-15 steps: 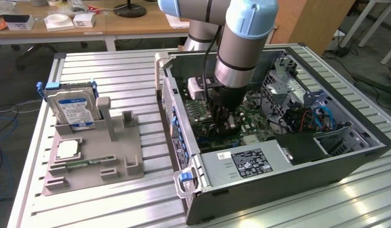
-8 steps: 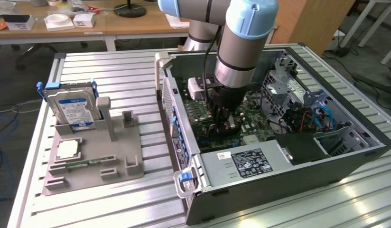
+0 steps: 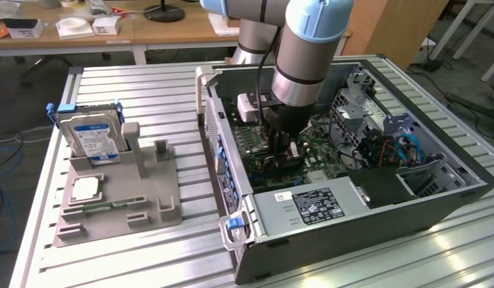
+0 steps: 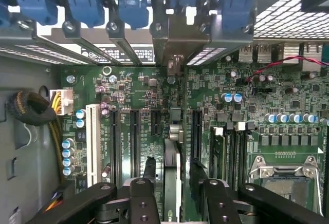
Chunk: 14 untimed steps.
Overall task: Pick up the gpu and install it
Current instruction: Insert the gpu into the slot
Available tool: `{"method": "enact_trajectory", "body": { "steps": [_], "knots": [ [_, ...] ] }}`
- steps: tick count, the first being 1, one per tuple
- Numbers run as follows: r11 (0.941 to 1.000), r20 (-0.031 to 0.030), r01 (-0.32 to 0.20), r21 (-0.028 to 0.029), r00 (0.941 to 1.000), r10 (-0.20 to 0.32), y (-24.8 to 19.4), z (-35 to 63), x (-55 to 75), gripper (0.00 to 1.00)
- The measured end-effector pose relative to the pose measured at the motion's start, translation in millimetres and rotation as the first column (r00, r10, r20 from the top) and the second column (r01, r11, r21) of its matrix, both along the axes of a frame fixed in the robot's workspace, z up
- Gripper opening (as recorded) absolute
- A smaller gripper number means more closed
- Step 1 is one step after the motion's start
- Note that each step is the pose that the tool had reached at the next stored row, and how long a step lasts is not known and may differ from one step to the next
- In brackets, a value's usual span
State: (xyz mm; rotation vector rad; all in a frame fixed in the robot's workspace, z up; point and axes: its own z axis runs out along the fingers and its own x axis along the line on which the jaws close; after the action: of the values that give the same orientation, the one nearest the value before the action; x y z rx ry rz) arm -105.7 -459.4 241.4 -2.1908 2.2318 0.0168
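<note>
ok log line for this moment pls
arm: inside pc case | gripper: open, astride gpu | gpu: upright on edge in motherboard slot | hard drive: in holder

My bench [image 3: 135, 72] is a slatted metal top, pale grey, catching bright glare on the slats at the exterior view's lower right. Behind it stands a long wooden desk [image 3: 163, 33] with white legs, carrying small white boxes [image 3: 75, 27] and a black round stand base [image 3: 165, 12]. A wooden panel [image 3: 395, 27] rises at the exterior view's upper right, beside white table legs [image 3: 463, 27]. The floor [image 3: 15, 90] is grey, with blue cables [image 3: 3, 180] trailing along the exterior view's left edge.
</note>
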Motion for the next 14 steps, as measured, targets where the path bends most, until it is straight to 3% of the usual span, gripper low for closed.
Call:
{"method": "enact_trajectory", "body": {
  "steps": [14],
  "knots": [
    [1.0,0.0123,0.0,-0.0001,0.9999,0.0,0.0,17.9,-1.1,0.4]
  ]
}}
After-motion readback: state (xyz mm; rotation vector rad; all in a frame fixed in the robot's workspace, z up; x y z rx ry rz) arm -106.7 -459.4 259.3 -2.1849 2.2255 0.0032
